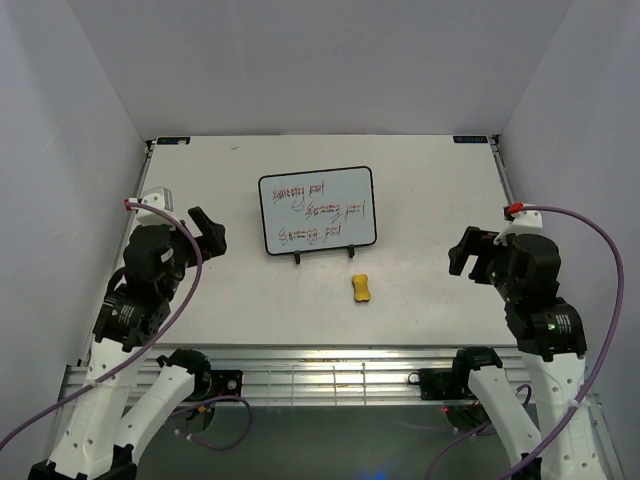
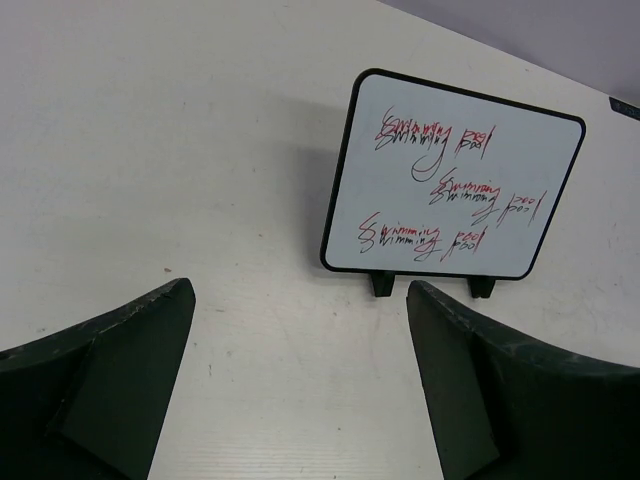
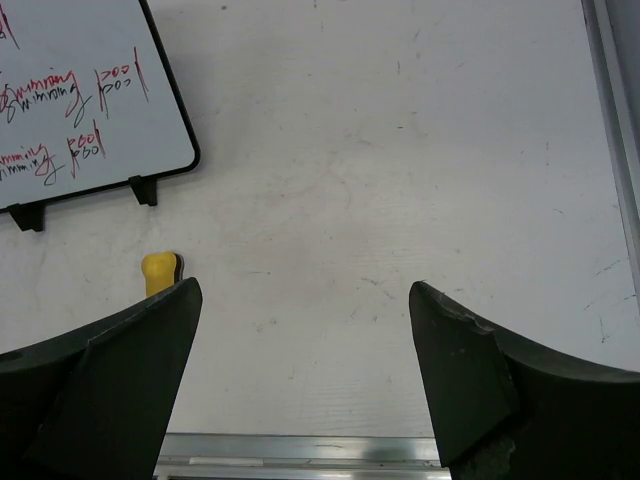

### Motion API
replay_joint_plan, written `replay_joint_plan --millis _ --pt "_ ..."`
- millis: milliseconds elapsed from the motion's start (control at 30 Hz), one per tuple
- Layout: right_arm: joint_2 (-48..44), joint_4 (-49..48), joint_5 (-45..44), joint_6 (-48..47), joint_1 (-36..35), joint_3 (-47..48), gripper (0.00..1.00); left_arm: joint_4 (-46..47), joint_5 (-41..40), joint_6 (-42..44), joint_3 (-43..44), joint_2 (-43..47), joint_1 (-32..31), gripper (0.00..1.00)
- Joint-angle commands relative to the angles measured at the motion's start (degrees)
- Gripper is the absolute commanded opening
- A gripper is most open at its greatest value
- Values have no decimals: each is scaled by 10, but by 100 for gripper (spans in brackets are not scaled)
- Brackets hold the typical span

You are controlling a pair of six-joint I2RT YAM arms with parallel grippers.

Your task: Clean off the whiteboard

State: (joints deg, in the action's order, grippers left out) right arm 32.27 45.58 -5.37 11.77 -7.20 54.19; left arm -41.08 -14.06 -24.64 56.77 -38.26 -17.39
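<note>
Eraser [image 1: 361, 288] pickup is looking like the step in hand. The whiteboard [image 1: 317, 210] is showing three lines of red and dark scribble and I'm holding nothing. My right gripper [image 3: 305, 300] is hovering with jaws spread wide and empty, and so is my left gripper [image 2: 300, 300].

To do it well I'd guess the right gripper should take the eraser, since it's nearer. It should come down from above, jaws across the narrow waist, gripping high enough to leave the wiping face free. The board is leaning on a black stand [image 3: 145, 190], so a hard push risks tipping it. The left gripper bracing an edge would likely help.

From the right gripper, the board is sitting ahead and to the left, and the eraser is peeking out just past my left finger. From the left gripper, the board is ahead and slightly right, well apart.
</note>
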Motion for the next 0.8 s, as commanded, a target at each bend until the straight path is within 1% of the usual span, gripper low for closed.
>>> replay_joint_plan --millis 0,67,133,167,267,300,400,467,500,600,633,667,700,767 --pt "9 -33 -6 -4 -2 -1 90 14 0 3 -17 23 -3 98" --pt "12 -37 -4 -3 -1 -4 90 20 12 1 -26 29 -3 98" --pt "6 -55 23 -3 -2 -15 90 23 34 -1 -30 28 -3 98" --pt "4 -62 31 -1 -1 -28 90 25 52 -3 -28 21 -3 98" --pt "2 -80 48 5 -1 -33 90 25 68 -7 -22 8 -3 98" --pt "4 -82 79 8 -2 -32 90 25 67 -4 -19 6 -3 98" --pt "18 -91 101 3 -2 -23 90 27 41 5 -21 10 -3 98" --pt "31 -85 90 2 -2 -14 90 28 23 7 -23 12 -3 98" --pt "35 -81 70 2 -2 -6 90 32 15 10 -24 10 -3 98" --pt "23 -92 11 31 -2 -8 90 50 32 26 -24 -1 -4 98" --pt "5 -101 12 36 -2 -20 90 61 36 28 -21 -14 -3 98" --pt "-5 -111 23 33 -2 -27 90 65 41 30 -18 -21 -3 98" --pt "-23 -137 67 31 -2 -34 90 71 45 33 -16 -29 -3 98" --pt "-35 -167 123 28 -2 -59 90 100 56 36 -21 -48 -3 98"
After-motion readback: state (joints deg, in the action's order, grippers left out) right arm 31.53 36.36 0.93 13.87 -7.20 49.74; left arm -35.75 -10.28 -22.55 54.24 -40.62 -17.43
